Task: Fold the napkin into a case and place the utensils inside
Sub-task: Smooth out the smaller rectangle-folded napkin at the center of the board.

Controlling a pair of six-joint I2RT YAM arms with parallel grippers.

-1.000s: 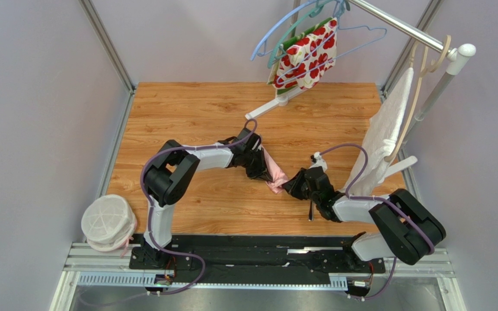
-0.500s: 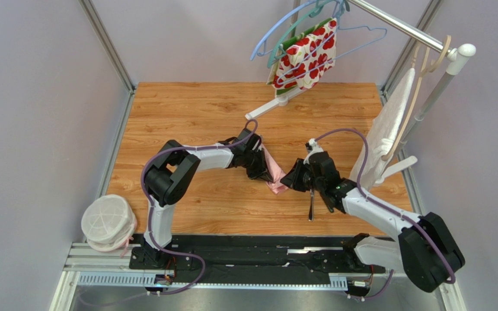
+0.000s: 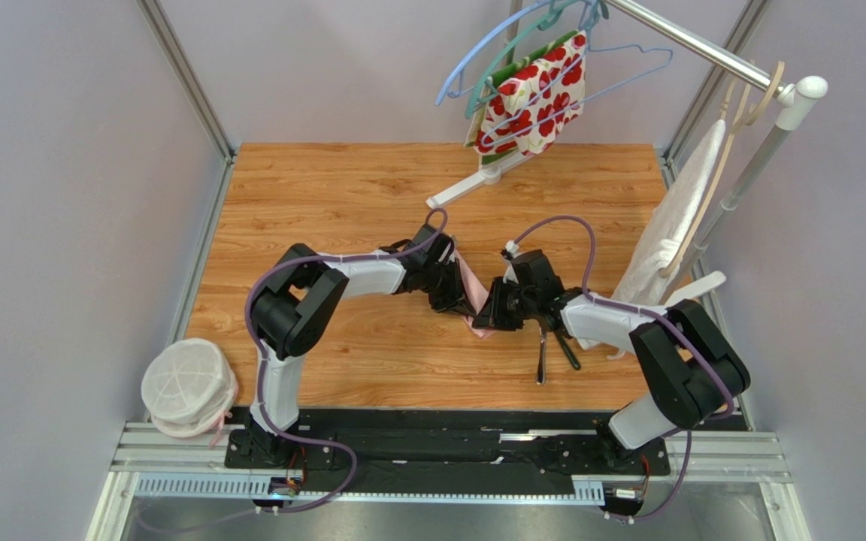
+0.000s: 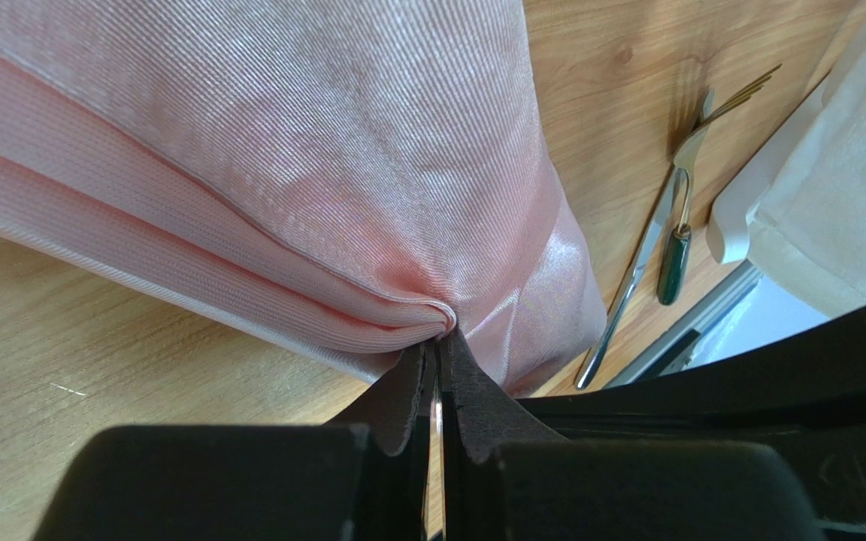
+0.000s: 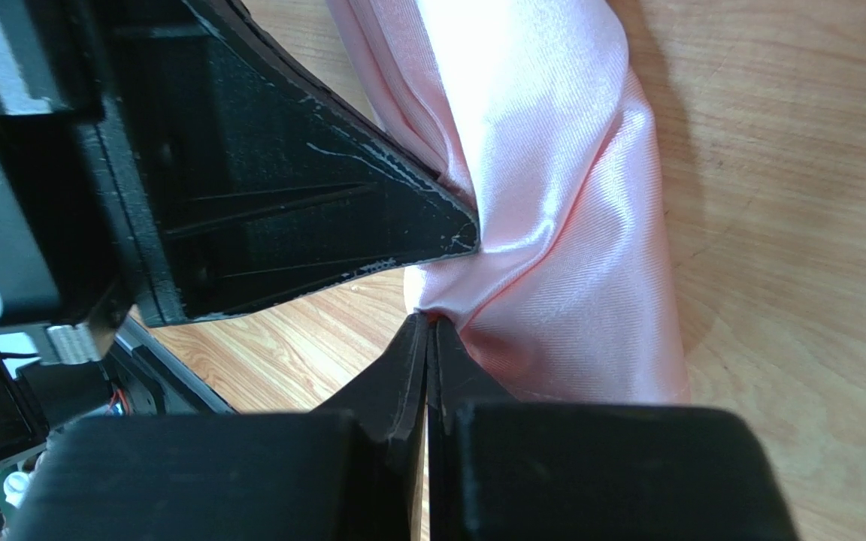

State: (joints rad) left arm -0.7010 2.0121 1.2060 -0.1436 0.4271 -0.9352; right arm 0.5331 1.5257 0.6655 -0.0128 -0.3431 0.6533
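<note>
You see a plank-grained wooden tabletop (image 3: 325, 192) inside plain pale grey walls (image 3: 65, 169); a silver metal clothes rail (image 3: 686, 40) crosses at one o'clock.

No readable text, labels, brands, numbers or signs on anything in view

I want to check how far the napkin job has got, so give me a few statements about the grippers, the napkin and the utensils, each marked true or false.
1. The left gripper is shut on a fold of the napkin. True.
2. The utensils are tucked inside the napkin. False: they lie on the bare table, beside the cloth.
3. The right gripper hangs open, clear of the cloth. False: it is shut on the napkin's edge.
4. A red-and-white floral cloth hangs above the far end of the table. True.
</note>
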